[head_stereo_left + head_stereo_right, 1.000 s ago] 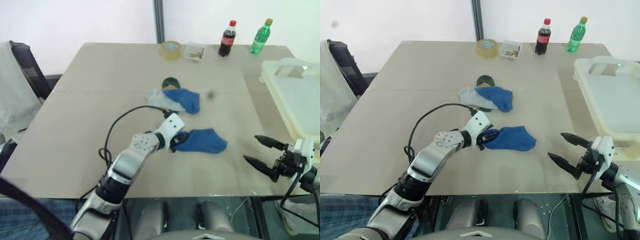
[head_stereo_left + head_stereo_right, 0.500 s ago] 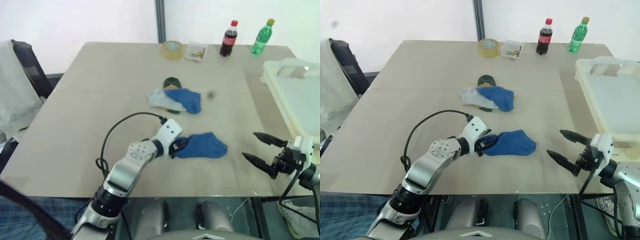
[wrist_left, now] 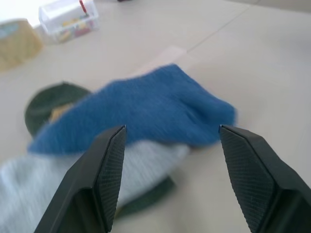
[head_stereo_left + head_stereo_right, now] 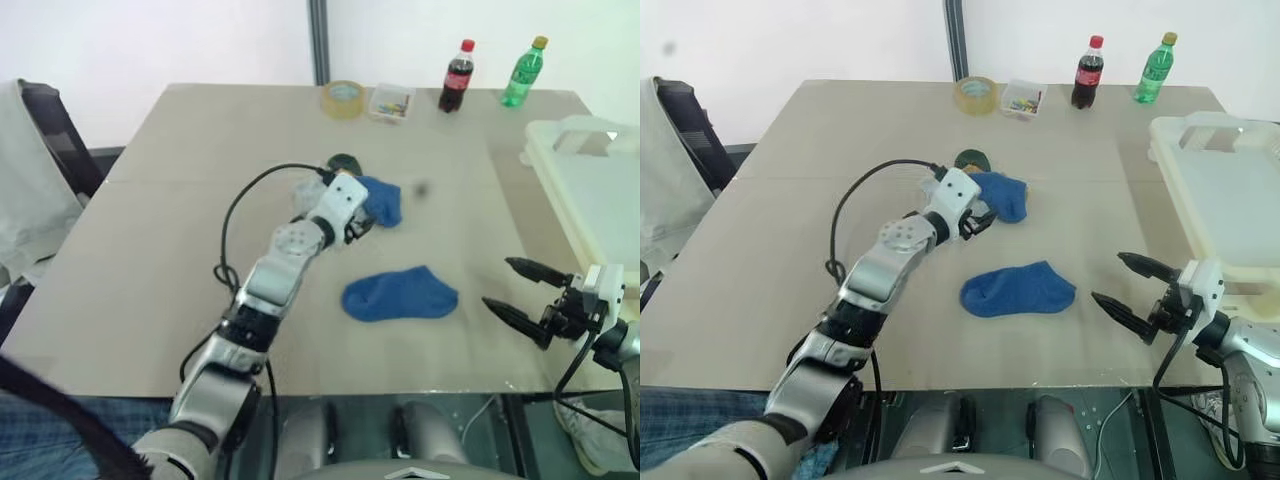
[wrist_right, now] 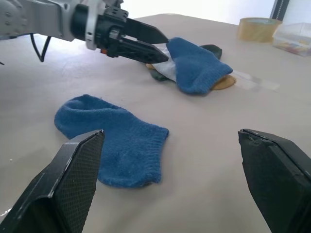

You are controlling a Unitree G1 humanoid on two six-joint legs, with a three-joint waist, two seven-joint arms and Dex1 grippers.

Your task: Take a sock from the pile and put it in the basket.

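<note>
Hovering at the pile [image 4: 350, 198] mid-table, left gripper [image 3: 167, 160] with fingers apart and nothing between them, royal blue top sock just beyond the tips. Lying flat on the table nearer, a single blue sock [image 4: 400, 294], long axis left to right, closer to the right gripper [image 4: 515, 292], also spread wide and empty. Sitting at the far right, the basket [image 4: 1230, 195], cut off by the frame edge. Partly hidden under the blue: grey, green and mustard socks.
</note>
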